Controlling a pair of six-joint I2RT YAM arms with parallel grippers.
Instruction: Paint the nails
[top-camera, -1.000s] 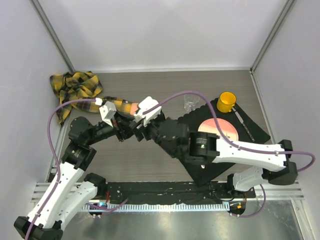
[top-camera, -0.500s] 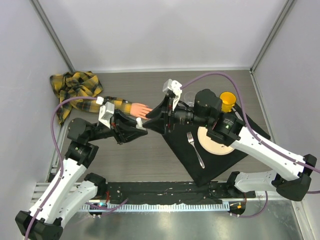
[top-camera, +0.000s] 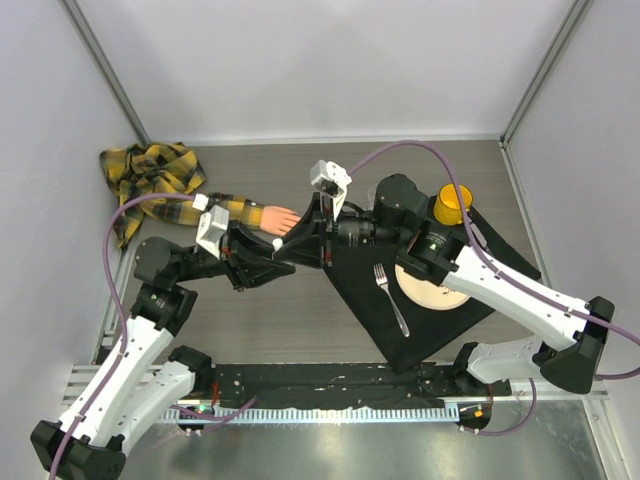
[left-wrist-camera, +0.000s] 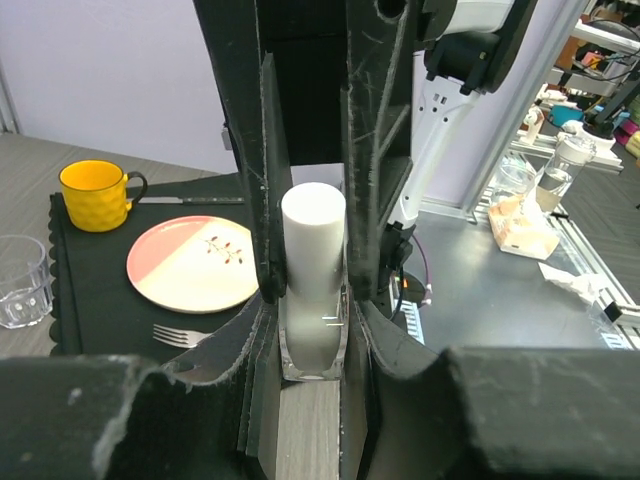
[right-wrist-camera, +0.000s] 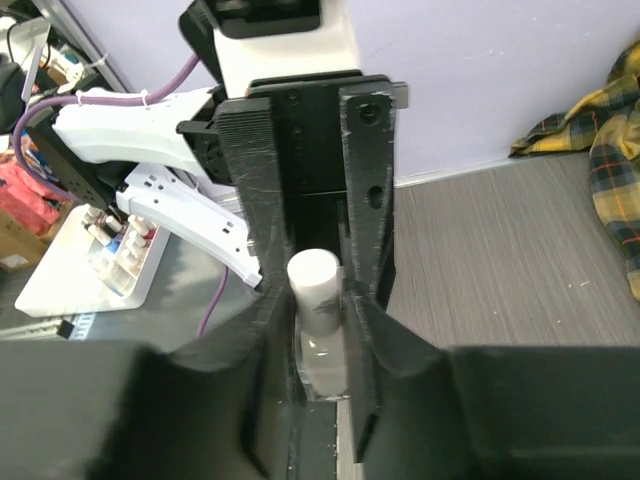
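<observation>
In the top view the peach-pink mannequin hand (top-camera: 281, 219) sticks out of a yellow-black plaid sleeve (top-camera: 232, 207); its nails are too small to make out. Just in front of it my left gripper (top-camera: 268, 250) is shut on the body of a small clear bottle (left-wrist-camera: 313, 300) with a white cap (left-wrist-camera: 313, 225), held upright. From the opposite side my right gripper (top-camera: 292, 243) reaches in. Its fingers (left-wrist-camera: 240, 150) stand on either side of the cap (right-wrist-camera: 314, 285), still open, with a thin gap on one side.
A black mat (top-camera: 440, 335) at the right carries a plate (top-camera: 425, 287), a fork (top-camera: 391, 300) and a yellow mug (top-camera: 452, 203). A clear glass (left-wrist-camera: 20, 280) stands at the mat's edge. The rest of the plaid cloth (top-camera: 150, 170) is bunched in the far left corner.
My right arm has turned its wrist, its gripper still facing the left gripper. Its jaws have narrowed around the cap. The left gripper has kept hold of the bottle.
</observation>
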